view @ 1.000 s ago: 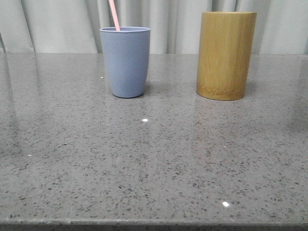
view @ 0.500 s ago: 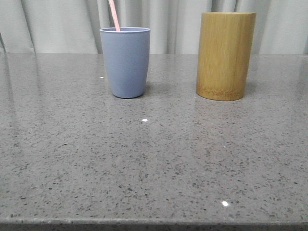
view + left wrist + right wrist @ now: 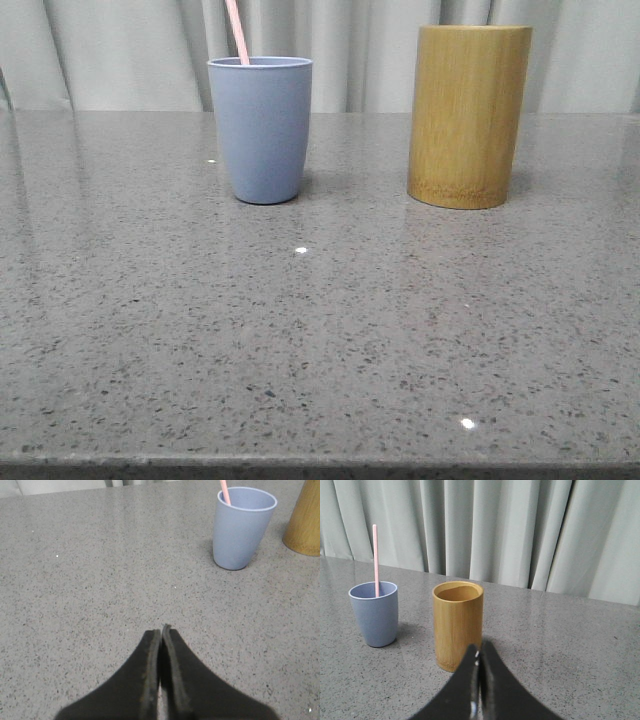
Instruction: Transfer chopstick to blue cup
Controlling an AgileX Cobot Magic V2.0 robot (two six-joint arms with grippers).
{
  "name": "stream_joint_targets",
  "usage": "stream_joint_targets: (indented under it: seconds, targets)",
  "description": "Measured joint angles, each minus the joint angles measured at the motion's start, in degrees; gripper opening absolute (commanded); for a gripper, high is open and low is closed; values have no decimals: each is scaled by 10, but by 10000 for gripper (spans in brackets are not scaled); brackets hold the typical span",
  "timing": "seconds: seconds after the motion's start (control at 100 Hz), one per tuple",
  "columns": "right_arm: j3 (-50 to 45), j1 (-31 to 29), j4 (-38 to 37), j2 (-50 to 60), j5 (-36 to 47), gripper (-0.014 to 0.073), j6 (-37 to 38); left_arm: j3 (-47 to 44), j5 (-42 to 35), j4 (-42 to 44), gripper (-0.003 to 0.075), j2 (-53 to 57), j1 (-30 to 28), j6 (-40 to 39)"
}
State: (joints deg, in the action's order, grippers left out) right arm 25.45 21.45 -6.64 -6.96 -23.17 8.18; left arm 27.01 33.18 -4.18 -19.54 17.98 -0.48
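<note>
A pale pink chopstick (image 3: 237, 30) stands in the blue cup (image 3: 260, 130) at the back left of the table, leaning left; its upper part sticks out above the rim. Both also show in the left wrist view, cup (image 3: 242, 530) and chopstick (image 3: 224, 491), and in the right wrist view, cup (image 3: 374, 614) and chopstick (image 3: 375, 560). My left gripper (image 3: 161, 630) is shut and empty, low over the table, well short of the cup. My right gripper (image 3: 480, 647) is shut and empty, in front of the bamboo holder. Neither gripper shows in the front view.
A taller yellow-brown bamboo holder (image 3: 469, 115) stands to the right of the blue cup; seen from the right wrist (image 3: 458, 625) it looks empty inside. The speckled grey table (image 3: 320, 340) runs to a pale curtain (image 3: 520, 530) at the back.
None in the cups or chopstick. A faint dark reflection at the far right of the table has faded away.
</note>
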Motion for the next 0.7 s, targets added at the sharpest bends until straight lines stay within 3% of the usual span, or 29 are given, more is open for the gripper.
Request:
stream_joint_targets:
  seconds: [0.7]
  targets:
    - [-4, 0, 0, 7, 0, -69, 0, -15, 0, 0, -19, 12, 0, 0]
